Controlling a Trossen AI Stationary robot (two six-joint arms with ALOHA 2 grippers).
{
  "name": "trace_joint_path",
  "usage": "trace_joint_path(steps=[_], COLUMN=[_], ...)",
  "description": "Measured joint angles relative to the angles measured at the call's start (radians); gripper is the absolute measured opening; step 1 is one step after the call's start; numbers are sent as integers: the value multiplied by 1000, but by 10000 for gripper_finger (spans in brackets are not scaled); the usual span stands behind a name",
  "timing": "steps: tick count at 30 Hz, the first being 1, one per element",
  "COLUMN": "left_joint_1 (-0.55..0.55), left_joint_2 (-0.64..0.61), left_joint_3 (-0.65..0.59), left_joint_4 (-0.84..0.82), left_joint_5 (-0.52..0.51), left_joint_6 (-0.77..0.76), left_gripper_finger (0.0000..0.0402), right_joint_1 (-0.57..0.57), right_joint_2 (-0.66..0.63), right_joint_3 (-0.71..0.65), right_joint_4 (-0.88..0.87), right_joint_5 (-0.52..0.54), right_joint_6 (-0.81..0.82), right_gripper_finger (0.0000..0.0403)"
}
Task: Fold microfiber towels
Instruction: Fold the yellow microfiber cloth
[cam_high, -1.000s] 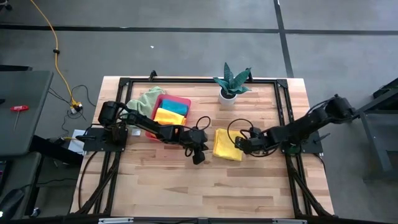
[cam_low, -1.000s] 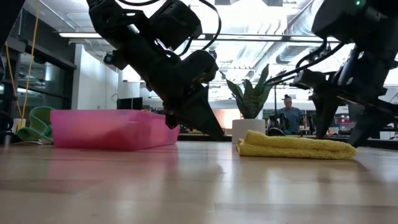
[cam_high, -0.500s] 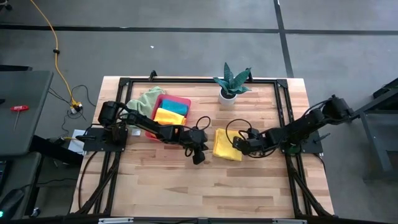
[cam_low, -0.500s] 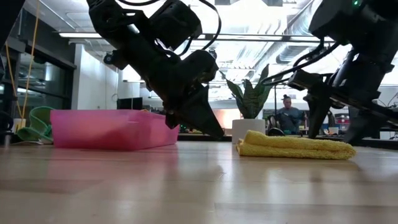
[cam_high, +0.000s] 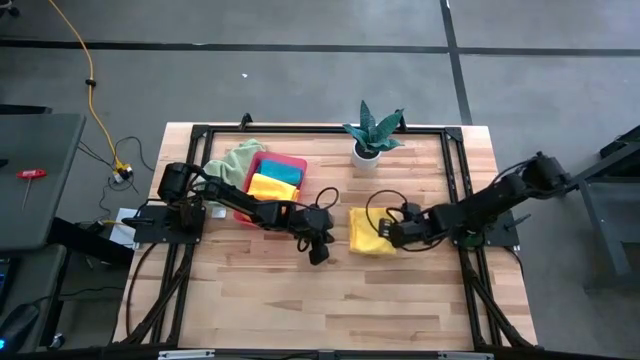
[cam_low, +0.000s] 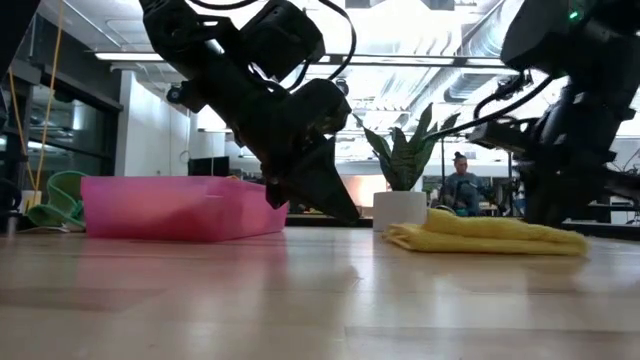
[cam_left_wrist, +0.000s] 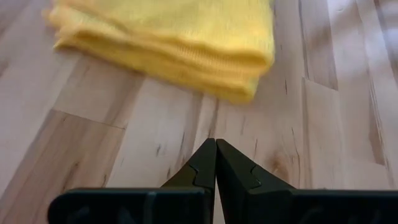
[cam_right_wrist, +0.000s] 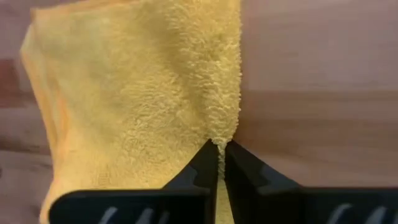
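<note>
Right tool (cam_right_wrist: 219, 155) clenched on near edge of folded yellow towel (cam_high: 370, 231). Left tool (cam_left_wrist: 215, 163) clenched, holding nothing, just beside towel's opposite edge on bare counter (cam_high: 400, 300).

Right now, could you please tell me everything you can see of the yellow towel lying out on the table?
The yellow towel is a soft, looped-pile cloth folded into a flat, layered rectangle, lying on the wooden table in front of the potted plant. The right gripper is shut on its edge, pinching a small ridge of fabric. The left gripper, shut, rests apart from it on its other side.
</note>
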Motion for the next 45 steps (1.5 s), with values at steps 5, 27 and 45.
trace_joint_path(steps=[5, 27, 45], left_joint_1=[0, 0, 0], left_joint_2=[0, 0, 0], left_joint_3=[0, 0, 0], left_joint_4=[-7, 36, 122], left_joint_5=[5, -10, -7], left_joint_6=[0, 0, -2], left_gripper_finger=[0, 0, 0], right_joint_1=[33, 61, 60], right_joint_2=[-126, -132, -91], right_joint_3=[0, 124, 124], right_joint_4=[-217, -442, -259], right_joint_5=[-46, -106, 40], right_joint_6=[-6, -64, 144], right_gripper_finger=[3, 0, 0])
